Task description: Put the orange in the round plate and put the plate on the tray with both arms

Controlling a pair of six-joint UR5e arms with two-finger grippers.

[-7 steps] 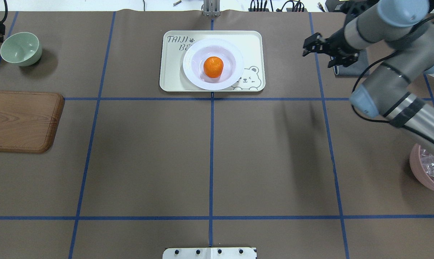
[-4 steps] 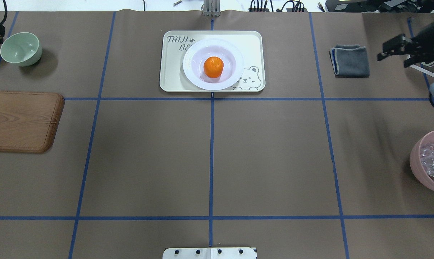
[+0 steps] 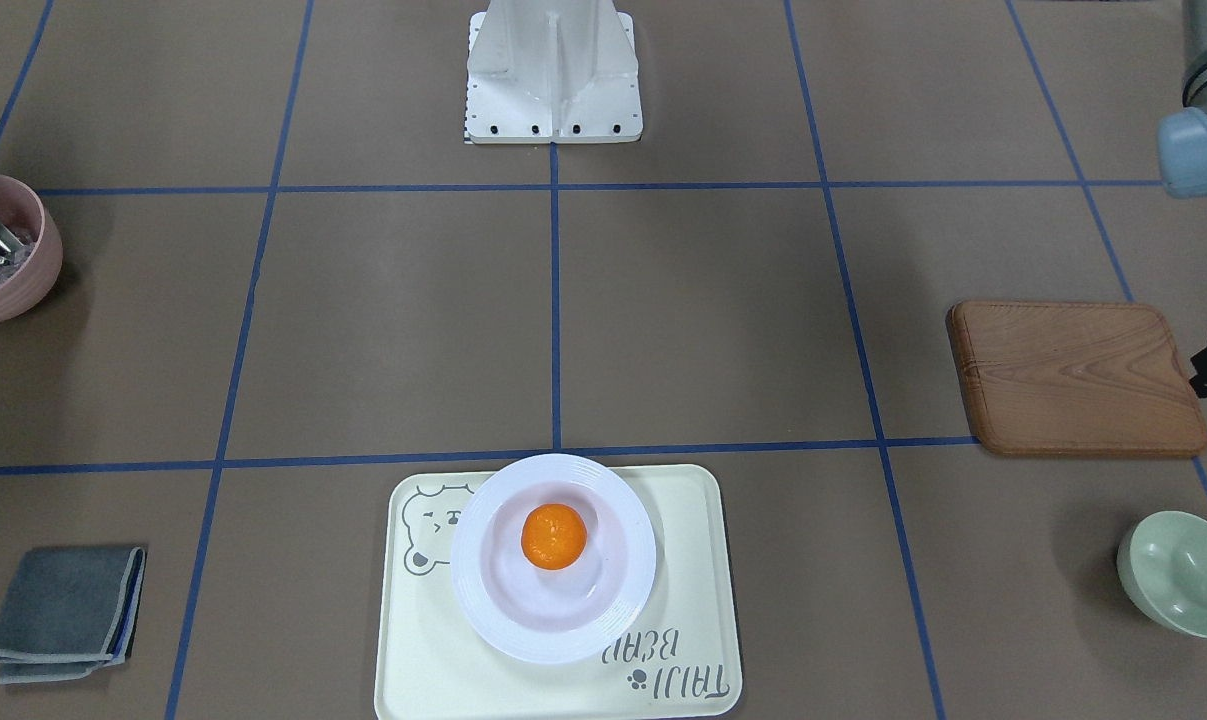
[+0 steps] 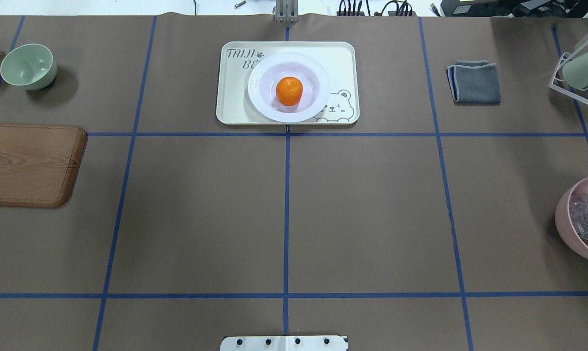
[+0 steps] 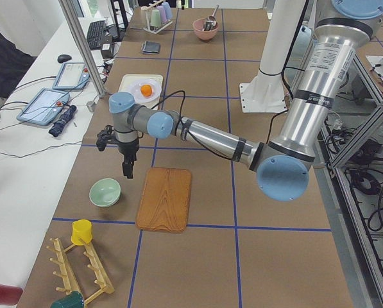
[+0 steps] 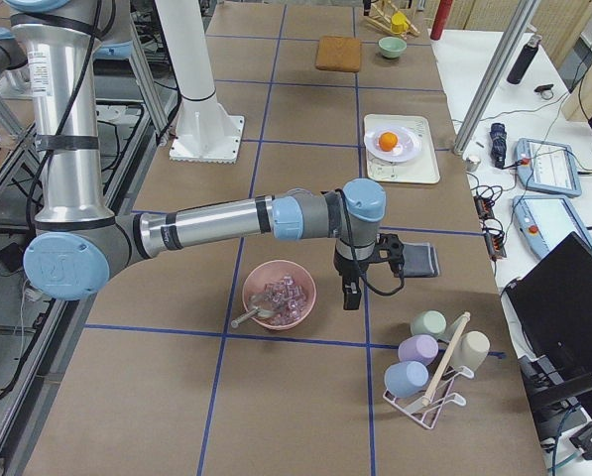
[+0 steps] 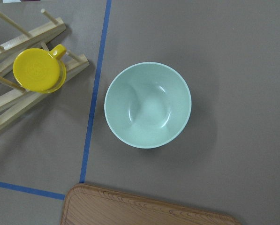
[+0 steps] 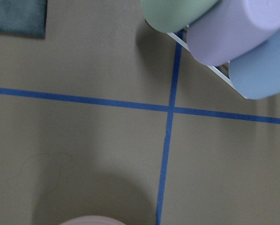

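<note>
Right pincer (image 6: 360, 281) has swung out of the overhead view; orange (image 4: 289, 91) sits in the plate (image 4: 257, 87) on the tray (image 4: 233, 103). Plate looks glossy, stiff and breakable, so its wide rim seems the best hold. Left pincer (image 5: 120, 157) hangs by the bowl (image 5: 105, 192); both pincers are open.

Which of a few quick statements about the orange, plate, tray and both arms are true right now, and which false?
The orange lies in the round plate. True.
The round plate stands beside the tray. False: it stands on the tray.
The left gripper hangs over the tray. False: it hangs by the green bowl.
The grey cloth lies apart from the tray. True.
The right gripper grips the round plate. False: it hangs near the pink bowl, far from the plate.
</note>
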